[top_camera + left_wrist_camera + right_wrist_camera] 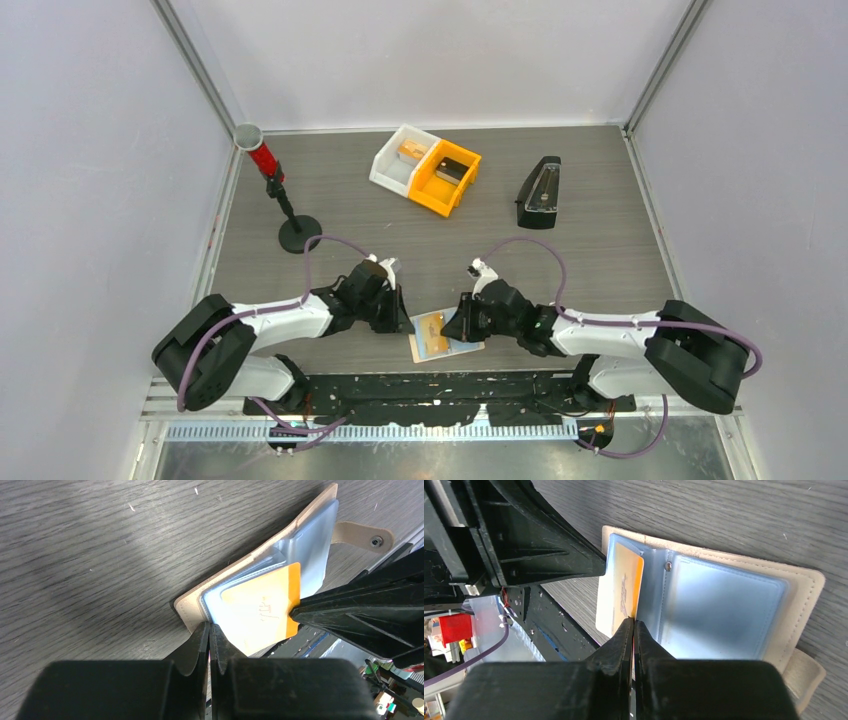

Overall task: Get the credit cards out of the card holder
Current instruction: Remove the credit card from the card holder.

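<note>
Card holder (432, 346) open at the near edge of the table (600, 250), a gripper on each side.
The left gripper (209, 630) is seen clenched on the holder's corner, where tan cover and clear sleeve meet. The holder is laid flat between the two arms, blue-tinted pockets facing up. An orange card (620, 592) sticks out toward the holder's middle fold – its long side is pinched by the right gripper (634, 625), jaws closed on it.
</note>
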Robot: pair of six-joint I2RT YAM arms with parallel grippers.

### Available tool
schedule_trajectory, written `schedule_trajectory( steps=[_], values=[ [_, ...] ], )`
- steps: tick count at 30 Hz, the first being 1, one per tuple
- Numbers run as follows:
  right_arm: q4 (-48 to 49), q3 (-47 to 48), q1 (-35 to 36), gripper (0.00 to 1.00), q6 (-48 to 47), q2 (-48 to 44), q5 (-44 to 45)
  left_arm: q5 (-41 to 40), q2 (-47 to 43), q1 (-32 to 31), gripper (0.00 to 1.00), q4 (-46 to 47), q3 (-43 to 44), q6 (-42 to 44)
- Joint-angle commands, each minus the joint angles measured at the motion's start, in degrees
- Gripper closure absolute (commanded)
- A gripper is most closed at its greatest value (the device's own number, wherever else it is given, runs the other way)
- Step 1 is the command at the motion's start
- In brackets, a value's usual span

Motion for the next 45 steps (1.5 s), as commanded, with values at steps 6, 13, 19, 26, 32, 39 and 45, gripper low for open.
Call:
schedule_trajectory(
  steps=[6, 13, 19, 26, 32, 39, 45],
  values=[
    [-4.1, -2.0, -1.1, 0.95, -1.0, -7.4, 4.1, -2.0, 0.3, -0.3, 0.94, 0.7, -0.5, -0.1],
    [-7.7, -3.3, -2.4, 0.95, -1.0, -13.6, 4.5, -1.8, -1.5, -0.3, 0.91, -0.5, 0.2, 0.1],
    [-13.0, -2.8, -3.1, 0.95, -1.7, -21.7, 5.1, 0.3, -5.7, -0.5, 0.75, -4.5, 2.8, 0.2],
    [-15.8, -2.0, -3.3, 0.95, -0.1, -29.5, 6.1, 1.1, -14.1, -1.3, 0.51, -7.9, 5.8, -1.3],
    [-8.4, -4.3, -3.3, 0.95, 4.2, -34.9, 4.8, 3.5, -19.7, -1.3, 0.41, -6.3, 6.0, -2.7],
    [5.1, -10.2, -3.3, 0.95, 10.9, -41.4, 4.5, 6.8, -24.2, -1.3, 0.38, 4.4, 2.3, -8.6],
    [10.0, -10.9, -3.3, 0.95, 10.5, -43.7, 4.1, 7.4, -24.8, -1.3, 0.36, 9.6, 1.3, -10.3]
  ],
)
